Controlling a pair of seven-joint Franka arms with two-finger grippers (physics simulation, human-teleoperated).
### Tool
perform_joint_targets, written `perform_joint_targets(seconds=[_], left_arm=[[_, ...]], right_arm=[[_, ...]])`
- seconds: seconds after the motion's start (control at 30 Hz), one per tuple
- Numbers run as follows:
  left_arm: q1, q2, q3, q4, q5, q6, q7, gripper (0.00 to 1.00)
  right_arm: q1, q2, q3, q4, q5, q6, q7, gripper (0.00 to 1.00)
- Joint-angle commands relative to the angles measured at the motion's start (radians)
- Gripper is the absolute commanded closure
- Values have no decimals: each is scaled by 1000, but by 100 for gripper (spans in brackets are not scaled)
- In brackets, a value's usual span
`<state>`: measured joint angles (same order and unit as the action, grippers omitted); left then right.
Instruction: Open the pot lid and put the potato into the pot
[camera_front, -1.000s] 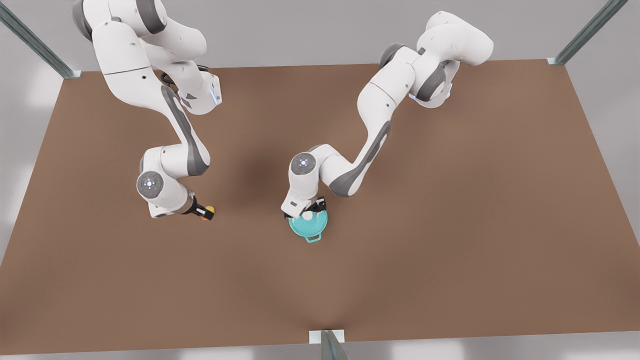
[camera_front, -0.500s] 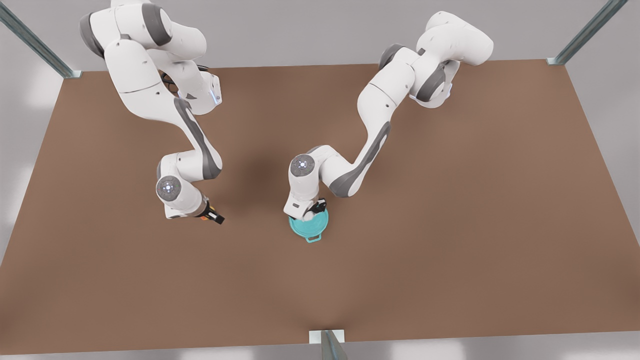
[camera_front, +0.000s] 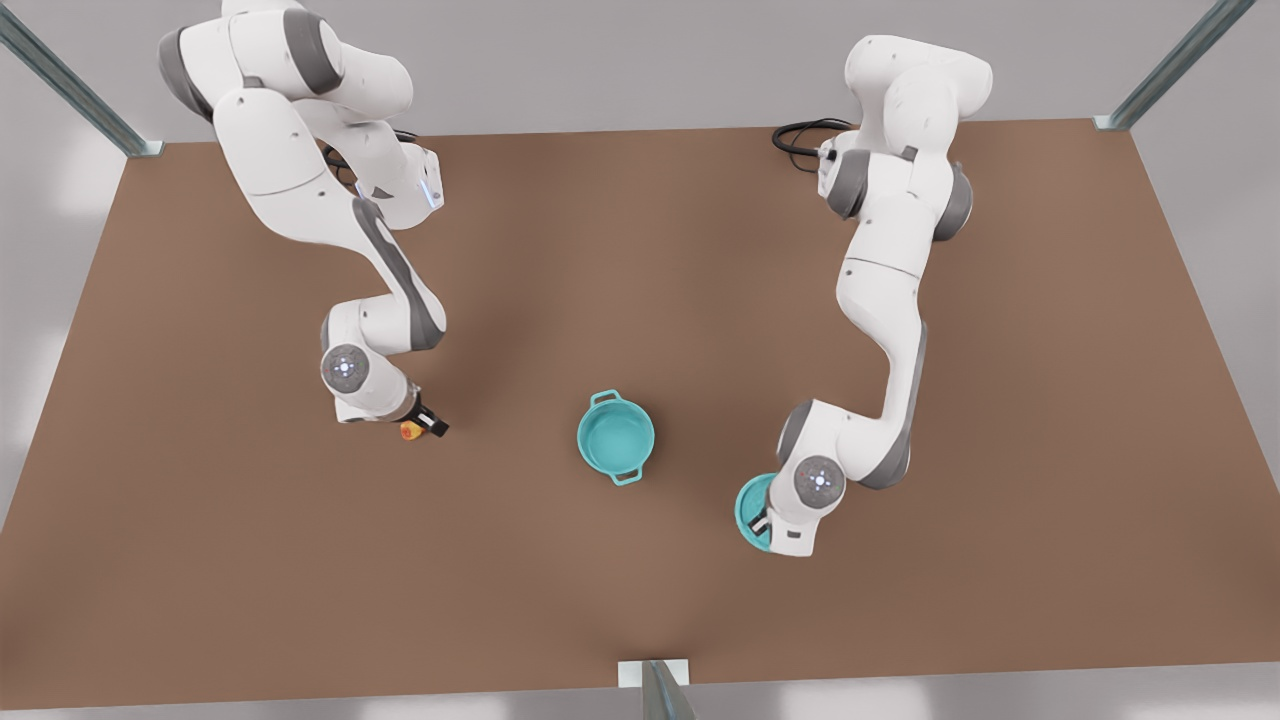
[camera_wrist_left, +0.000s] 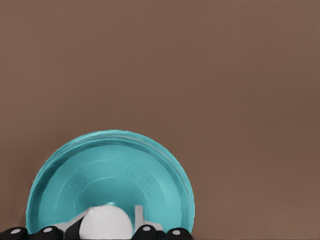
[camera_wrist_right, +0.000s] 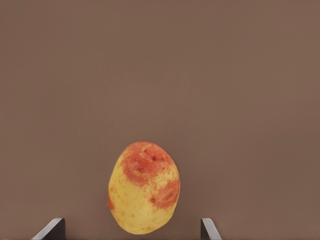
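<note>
The teal pot (camera_front: 616, 438) stands uncovered in the middle of the table, its teal inside showing. The pot lid (camera_front: 748, 508) (camera_wrist_left: 110, 175) is at the front view's right, away from the pot, with my left gripper (camera_front: 768, 524) (camera_wrist_left: 107, 227) shut on its white knob (camera_wrist_left: 107, 222). The potato (camera_front: 408, 431) (camera_wrist_right: 144, 187), yellow with red patches, lies on the table at the front view's left. My right gripper (camera_front: 430, 423) (camera_wrist_right: 131, 232) is open just over it, its fingertips (camera_wrist_right: 51, 229) wide on either side.
The brown table (camera_front: 640, 250) spreads wide around the pot. Metal frame posts (camera_front: 70, 85) stand at the far corners, and another post (camera_front: 662, 690) at the middle of the near edge.
My left gripper has lifted the lid off the pot and carried it to the front view's right, leaving the pot open. My right gripper shifted slightly over the potato.
</note>
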<state>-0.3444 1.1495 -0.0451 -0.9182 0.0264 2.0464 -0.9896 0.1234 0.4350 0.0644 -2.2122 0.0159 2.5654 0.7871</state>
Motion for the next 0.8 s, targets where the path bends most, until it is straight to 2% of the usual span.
perform_joint_targets(seconds=[0.0,0.03,0.1,0.13,0.17,0.2,0.23,0.27,0.3,0.33,0.37,0.57,0.63,0.67,0.77], left_arm=[[19,3,-18,2,-22,74,275,20],[27,-2,-27,2,-23,69,299,0],[28,-5,-22,2,-19,55,305,0],[47,-22,-13,4,-11,-21,386,0],[91,-99,-12,4,-2,-152,535,0],[154,-192,-15,4,10,-284,739,0],[272,-307,-38,4,-64,-469,982,0],[327,-405,-36,-4,-132,-569,1008,0],[324,-559,-33,-66,-60,-700,997,0],[329,-782,-33,-324,-37,-559,997,0],[326,-873,-33,-453,-34,-499,996,0],[324,-872,-35,-465,-33,-486,1000,0],[324,-872,-35,-475,-33,-483,1000,0],[324,-872,-35,-475,-34,-485,1000,0],[326,-870,-35,-475,-33,-483,1002,0]], right_arm=[[1,5,0,0,-1,27,32,0],[1,7,0,0,-1,27,32,0],[1,8,0,0,-1,27,34,0],[1,8,0,0,-1,27,32,0],[-1,8,0,0,-1,27,32,0],[-2,5,-1,0,-1,26,31,0],[-4,5,-1,0,-1,26,31,0],[-4,4,-1,2,-1,26,32,0],[-4,4,-1,2,-1,26,30,0],[-5,4,-1,2,-2,26,29,0],[-5,5,-3,2,-17,27,29,0],[-5,28,-5,0,-19,55,29,1],[-5,28,-5,0,-19,56,30,8],[-5,28,-5,0,-19,55,32,15],[-5,28,-5,2,-19,56,32,16]])
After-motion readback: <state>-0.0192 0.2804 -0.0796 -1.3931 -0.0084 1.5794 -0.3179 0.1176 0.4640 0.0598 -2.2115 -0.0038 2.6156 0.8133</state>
